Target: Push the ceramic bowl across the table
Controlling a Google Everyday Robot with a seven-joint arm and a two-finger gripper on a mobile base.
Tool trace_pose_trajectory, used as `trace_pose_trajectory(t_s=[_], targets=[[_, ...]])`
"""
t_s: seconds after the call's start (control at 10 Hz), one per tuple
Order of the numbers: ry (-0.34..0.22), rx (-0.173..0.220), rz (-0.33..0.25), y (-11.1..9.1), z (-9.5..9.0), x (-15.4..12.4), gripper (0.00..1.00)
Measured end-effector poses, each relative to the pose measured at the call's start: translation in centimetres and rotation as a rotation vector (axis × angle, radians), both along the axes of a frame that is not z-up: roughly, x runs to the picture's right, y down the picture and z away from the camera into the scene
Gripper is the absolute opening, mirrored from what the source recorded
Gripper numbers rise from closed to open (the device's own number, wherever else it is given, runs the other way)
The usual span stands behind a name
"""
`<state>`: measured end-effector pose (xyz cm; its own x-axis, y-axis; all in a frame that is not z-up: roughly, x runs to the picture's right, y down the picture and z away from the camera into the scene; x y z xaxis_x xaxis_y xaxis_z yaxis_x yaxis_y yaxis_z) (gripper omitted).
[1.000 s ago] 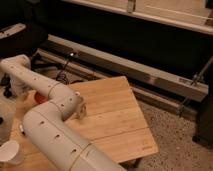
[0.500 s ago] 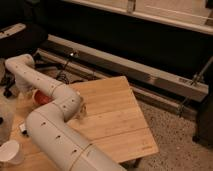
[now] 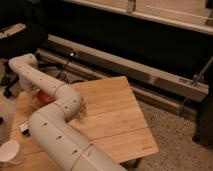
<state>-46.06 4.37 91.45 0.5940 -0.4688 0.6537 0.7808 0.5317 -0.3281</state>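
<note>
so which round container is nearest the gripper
the glossy red-orange ceramic bowl, right beside the gripper at the far left; the white paper cup stands off at the near corner

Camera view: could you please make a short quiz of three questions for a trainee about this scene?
1. True or false: the ceramic bowl lies near the table's left edge, partly hidden by the arm.
2. What stands at the lower left of the view? A) a white paper cup B) a green bottle C) a book
3. Where is the pincer?
Key: 1 true; 2 A; 3 at the bowl's rim, just below the wrist.
</note>
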Motion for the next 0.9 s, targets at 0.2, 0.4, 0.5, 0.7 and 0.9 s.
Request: trace_pose_trajectory(t_s=[0.2, 0.4, 0.5, 0.7, 0.9], targets=[[0.022, 0.001, 0.005, -0.5, 0.2, 1.0, 0.05], [0.044, -0.001, 0.013, -0.9, 0.5, 2.0, 0.05], [0.052, -0.004, 0.019, -1.0, 0.6, 2.4, 0.05], [0.072, -0.012, 0.037, -1.3, 0.9, 3.4, 0.05], [0.086, -0.015, 0.051, -1.6, 1.2, 4.2, 0.05]])
